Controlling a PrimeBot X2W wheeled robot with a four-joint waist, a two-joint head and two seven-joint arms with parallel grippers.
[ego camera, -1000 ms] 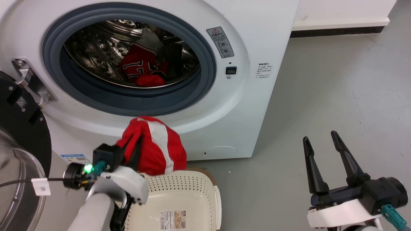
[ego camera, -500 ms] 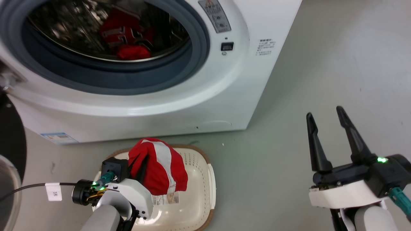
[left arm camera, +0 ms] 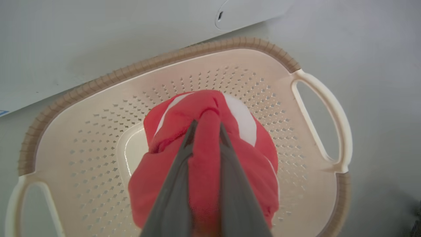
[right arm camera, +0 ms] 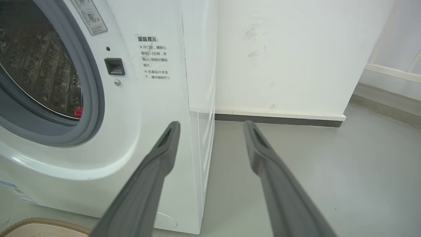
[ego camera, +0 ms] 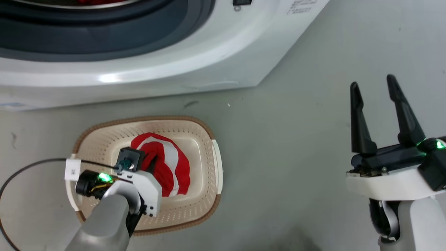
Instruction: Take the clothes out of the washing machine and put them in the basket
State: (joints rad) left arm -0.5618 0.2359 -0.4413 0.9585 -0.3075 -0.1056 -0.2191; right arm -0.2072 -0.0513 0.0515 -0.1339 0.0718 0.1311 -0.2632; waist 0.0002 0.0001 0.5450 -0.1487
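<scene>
My left gripper (ego camera: 150, 163) is shut on a red garment with a white stripe (ego camera: 172, 167), which hangs down into the cream basket (ego camera: 101, 146) on the floor. In the left wrist view the two fingers pinch a fold of the red garment (left arm camera: 230, 154) at the left gripper (left arm camera: 207, 125), above the middle of the basket (left arm camera: 98, 131). The washing machine (ego camera: 146, 69) stands just behind the basket. A scrap of red cloth (right arm camera: 78, 112) shows at the edge of its steel drum (right arm camera: 39, 72). My right gripper (ego camera: 373, 82) is open and holds nothing, off to the right; in the right wrist view the right gripper (right arm camera: 211, 125) points past the washing machine (right arm camera: 154, 115).
Bare grey floor (ego camera: 296, 146) lies between the basket and my right arm. A black cable with a white tag (ego camera: 72, 169) loops at the basket's left. A white wall with a dark baseboard (right arm camera: 279, 118) runs right of the machine. The basket has a handle (left arm camera: 329, 108) at its end.
The head camera has tilted down, so the machine's porthole has slid partly out of the top. My left gripper has lowered the red garment from in front of the machine into the basket. The right gripper stays open.
</scene>
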